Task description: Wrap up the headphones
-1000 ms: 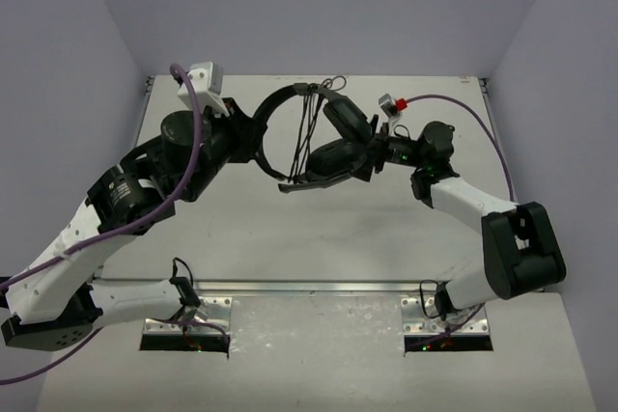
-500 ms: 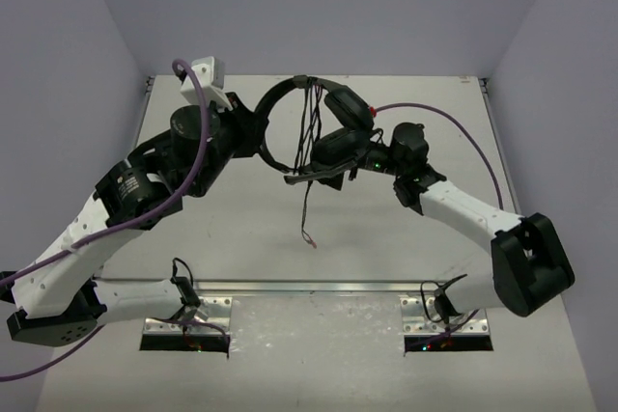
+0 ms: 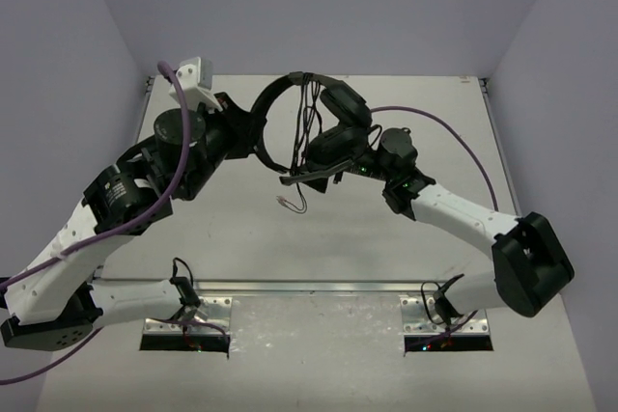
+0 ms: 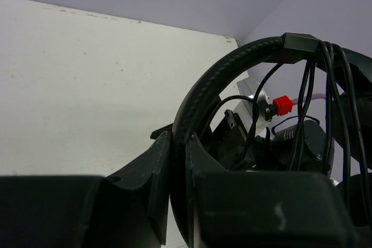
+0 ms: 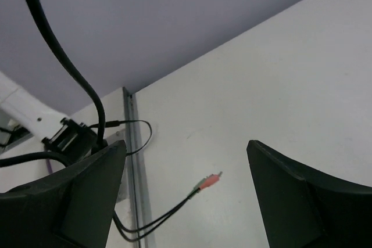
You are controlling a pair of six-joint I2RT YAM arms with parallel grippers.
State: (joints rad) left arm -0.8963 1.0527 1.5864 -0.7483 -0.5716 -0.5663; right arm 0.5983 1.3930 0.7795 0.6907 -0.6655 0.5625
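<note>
Plugs (image 3: 281, 202) swung left; headband (image 4: 209, 85) between left fingers (image 4: 152, 172).

Black headphones (image 3: 343, 103), dark cable (image 3: 307, 123) with reddish and pale plugs (image 5: 209, 182), white table (image 3: 241, 238), purple arm cables (image 3: 186, 103)

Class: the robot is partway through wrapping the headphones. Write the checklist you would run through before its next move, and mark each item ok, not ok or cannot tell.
1. Left gripper shut on the headband: ok.
2. Right gripper open, with nothing between its fingers: ok.
3. Cable looped over the headband: ok, several strands cross it.
4. Free end wrapped up: not ok, the plugs are loose, down at the table.
5. Loops tight enough not to slip: cannot tell.
</note>
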